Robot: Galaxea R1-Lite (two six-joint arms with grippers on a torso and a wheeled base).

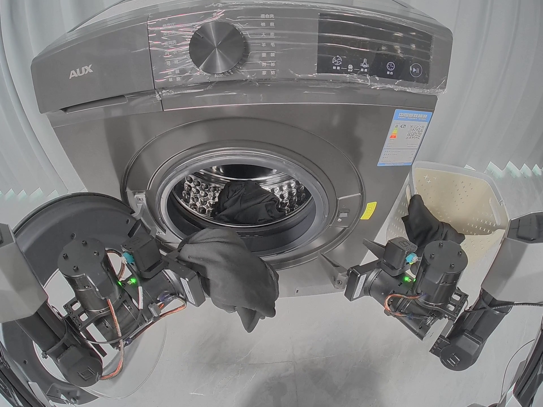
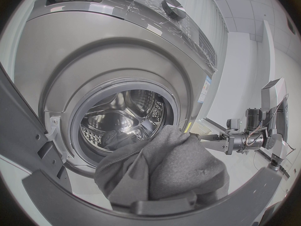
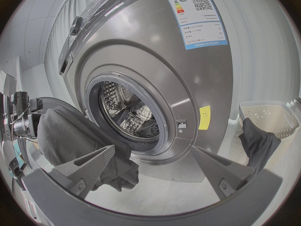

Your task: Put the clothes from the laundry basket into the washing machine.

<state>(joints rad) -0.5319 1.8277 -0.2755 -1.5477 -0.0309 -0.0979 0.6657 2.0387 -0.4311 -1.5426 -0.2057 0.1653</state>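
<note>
One dark garment (image 1: 235, 275) over most of the left gripper (image 1: 198, 285)

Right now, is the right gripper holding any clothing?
No: the right gripper stands open and empty, while the black garment hangs over the rim of the cream perforated plastic laundry basket.

A: We see a silver washing machine (image 1: 254, 120), its door (image 1: 62, 221) swung open, and a black garment (image 1: 246, 202) in the drum.
B: We add a dark grey garment (image 1: 232, 272) hanging at its opening, and a black cloth (image 1: 424, 224) draped over the cream laundry basket (image 1: 481, 199) rim.
</note>
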